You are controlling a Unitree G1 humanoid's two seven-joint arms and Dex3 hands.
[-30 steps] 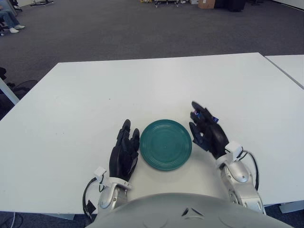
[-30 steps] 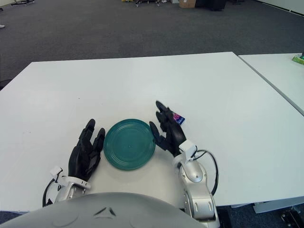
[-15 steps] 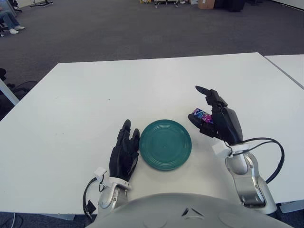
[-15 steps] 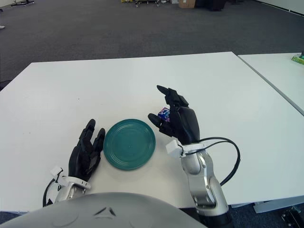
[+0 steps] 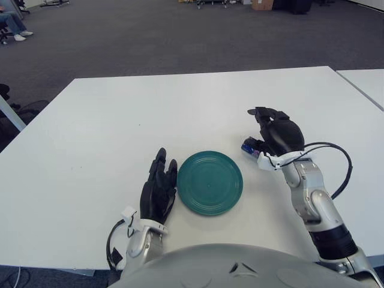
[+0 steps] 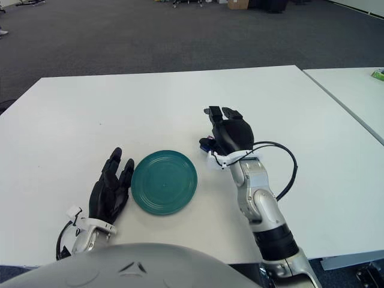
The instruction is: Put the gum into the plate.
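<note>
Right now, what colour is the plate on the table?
Dark teal green, plain with faint concentric rings; the plate shows best in the left eye view.

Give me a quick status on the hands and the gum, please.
Right hand raised right of the plate, fingers open at the gum. Left hand beside the plate, idle. Plate empty, path clear.

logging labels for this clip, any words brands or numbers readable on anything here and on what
No text can be read here.
Small blue and purple gum pack, on the table at the right robot hand: printed wrapper, too small and mostly hidden to read.
Round teal plate: plain, no marking.
White table: no label.
Left robot hand, beside the plate: no writing visible.
</note>
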